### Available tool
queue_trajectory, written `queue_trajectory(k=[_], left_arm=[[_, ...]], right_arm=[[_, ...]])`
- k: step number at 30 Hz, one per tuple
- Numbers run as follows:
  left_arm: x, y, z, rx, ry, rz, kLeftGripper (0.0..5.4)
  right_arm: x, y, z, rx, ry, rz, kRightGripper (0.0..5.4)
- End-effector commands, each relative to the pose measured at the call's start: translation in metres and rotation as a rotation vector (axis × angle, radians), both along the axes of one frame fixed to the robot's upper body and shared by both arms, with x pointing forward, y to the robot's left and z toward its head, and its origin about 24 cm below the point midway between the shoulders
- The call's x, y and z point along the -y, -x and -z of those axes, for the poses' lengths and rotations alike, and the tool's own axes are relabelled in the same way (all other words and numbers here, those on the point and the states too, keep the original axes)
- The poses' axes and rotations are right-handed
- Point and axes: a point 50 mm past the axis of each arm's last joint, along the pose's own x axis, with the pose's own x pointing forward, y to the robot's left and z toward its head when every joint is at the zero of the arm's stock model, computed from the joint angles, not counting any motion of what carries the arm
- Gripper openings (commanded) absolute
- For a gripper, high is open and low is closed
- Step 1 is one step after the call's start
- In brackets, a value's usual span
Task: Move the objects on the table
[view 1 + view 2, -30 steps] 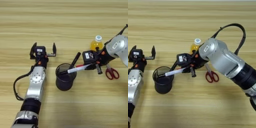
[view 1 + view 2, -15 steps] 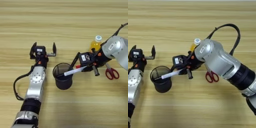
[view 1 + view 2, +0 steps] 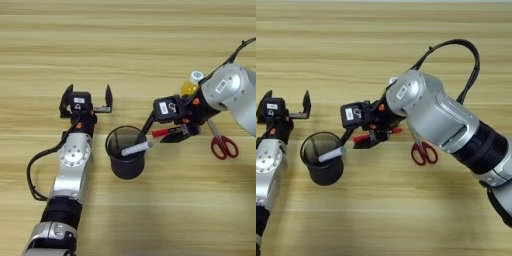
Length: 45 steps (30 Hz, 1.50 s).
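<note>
Looking first at my right jaws (image 3: 172,134), I see the two black fingers spread apart just right of the black mesh cup (image 3: 126,159), with a thin red pen (image 3: 161,132) lying between them; I cannot tell whether either finger touches it. The grey-white marker (image 3: 136,148) rests tilted across the cup's rim, its pale end poking out toward the right jaws and its other end down inside the cup. Nothing is clamped on it from what I can see.

Behind the right wrist, the small bottle of orange juice (image 3: 191,86) stands upright, white cap on top, mostly hidden by the arm in the left eye view and almost fully hidden in the right eye view. The red-handled scissors (image 3: 423,151) lie flat on the bench (image 3: 125,45) just right of the right jaws, handles toward me, blades running up under the forearm.

My left jaws (image 3: 86,97) sit well apart from all of this, up and to the left of the cup, fingers wide apart and holding nothing. The left arm stretches from the lower left corner up to them, lying low over the wood.

The cup stands upright between the two arms, nearer the right jaws than the left.
</note>
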Motion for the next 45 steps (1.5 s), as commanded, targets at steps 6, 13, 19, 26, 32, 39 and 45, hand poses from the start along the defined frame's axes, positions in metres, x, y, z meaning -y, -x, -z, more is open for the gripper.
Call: queue_trajectory(k=[6, 13, 19, 26, 32, 39, 45], left_arm=[[0.002, -0.001, 0.002, -0.016, -0.012, -0.001, 5.4], [0.0, -0.001, 0.002, -0.016, -0.016, -0.001, 5.4], [-0.001, 0.0, 0.002, -0.015, -0.02, -0.002, 5.4], [-0.002, -0.001, 0.002, -0.017, -0.021, -0.003, 5.4], [-0.005, -0.001, 0.003, -0.019, -0.022, -0.006, 5.4], [-0.006, -0.002, 0.004, -0.021, -0.023, -0.007, 5.4], [-0.008, -0.002, 0.005, -0.024, -0.025, -0.007, 5.4]], right_arm=[[0.001, -0.004, -0.03, 0.042, -0.149, 0.049, 3.94], [0.014, 0.002, -0.048, 0.039, -0.275, 0.097, 4.63], [0.029, 0.004, -0.059, 0.041, -0.4, 0.162, 5.3], [0.056, 0.008, -0.062, 0.045, -0.554, 0.28, 5.38], [0.075, 0.007, -0.053, 0.035, -0.669, 0.4, 5.38], [0.101, 0.007, -0.046, 0.077, -0.768, 0.535, 5.38], [0.113, 0.005, -0.038, 0.111, -0.85, 0.63, 5.38]])
